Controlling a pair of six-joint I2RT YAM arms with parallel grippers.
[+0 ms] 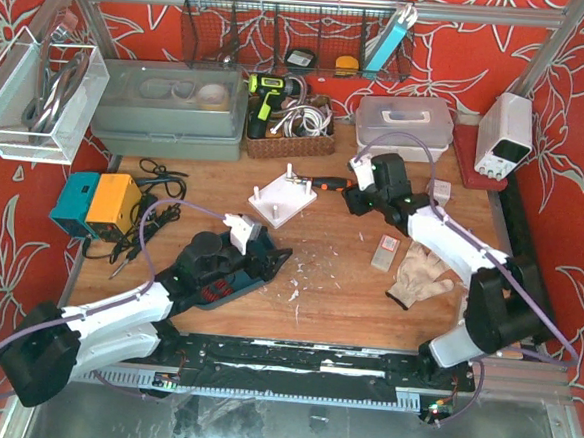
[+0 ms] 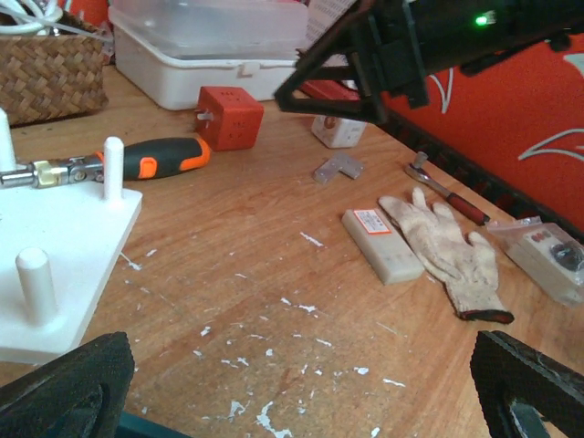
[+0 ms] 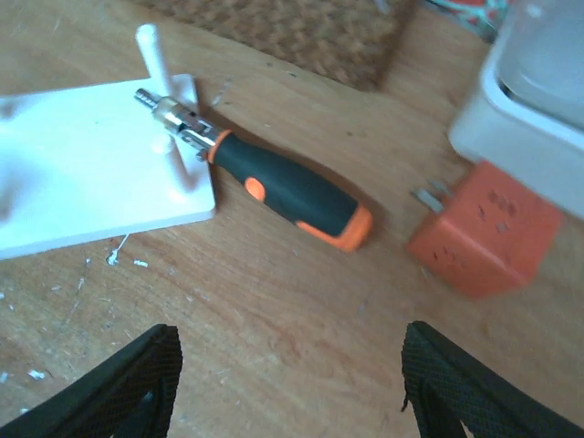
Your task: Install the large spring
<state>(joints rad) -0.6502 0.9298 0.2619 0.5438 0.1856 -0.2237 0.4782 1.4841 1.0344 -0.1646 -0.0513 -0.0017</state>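
Note:
Red springs show in a blue tray under my left gripper in the top external view. The white peg plate [image 1: 283,200] lies mid-table, with upright pegs; it also shows in the left wrist view [image 2: 55,265] and the right wrist view [image 3: 82,169]. A black-and-orange screwdriver [image 1: 327,182] lies with its tip against a peg at the plate's right edge. My right gripper [image 1: 356,201] hovers open and empty just right of the plate, above bare wood near the screwdriver handle [image 3: 283,187]; its gap shows in the right wrist view [image 3: 292,383]. My left gripper [image 1: 269,256] is open and empty, raised, in front of the plate [image 2: 301,401].
An orange cube [image 3: 484,228] sits by a white lidded box [image 1: 404,122]. A work glove [image 1: 418,276] and a small white block [image 1: 386,252] lie front right. A wicker basket [image 1: 288,129], a grey bin [image 1: 169,110] and a power supply [image 1: 505,134] line the back.

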